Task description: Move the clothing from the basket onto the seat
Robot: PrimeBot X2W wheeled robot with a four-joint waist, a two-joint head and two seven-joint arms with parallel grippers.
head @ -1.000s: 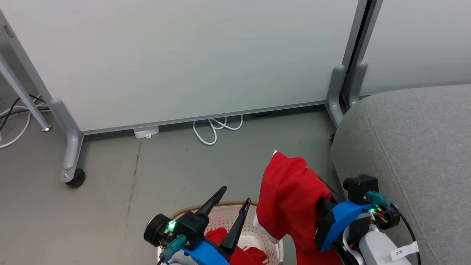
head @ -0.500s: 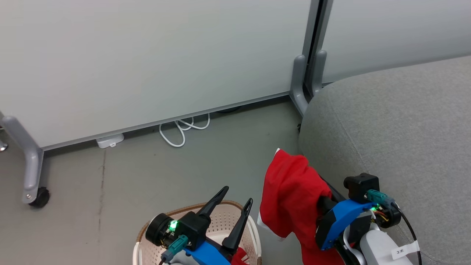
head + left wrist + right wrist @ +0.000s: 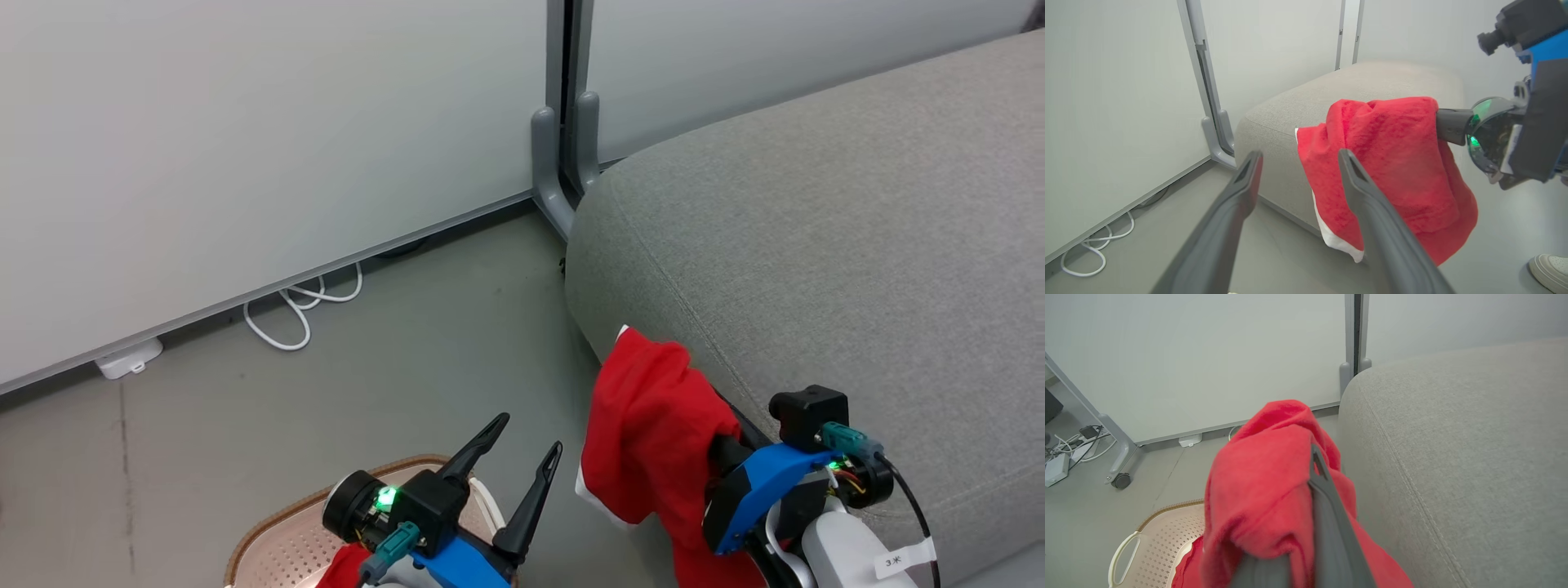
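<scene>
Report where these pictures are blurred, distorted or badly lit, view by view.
Head view: sharp, evenly lit, no glare on the seat. Left wrist view: wide-angle bend makes the partition post lean; left tool soft near the lens. Right wrist view: red garment blurred close to the lens, seat seam crisp.

the left claw [image 3: 1299,154] rises from 6 o'clock, its dark fingers spread wide with nothing between them. past them, toward 2 o'clock, the red clothing [image 3: 1392,163] hangs bunched from the right claw [image 3: 1449,121], which reaches in from 3 o'clock; white trim shows at the cloth's lower edge. behind it stands the grey seat [image 3: 1290,110]. a white cable [image 3: 1097,248] lies on the floor at 8 o'clock, and a pale shoe [image 3: 1549,271] at 4 o'clock.
</scene>
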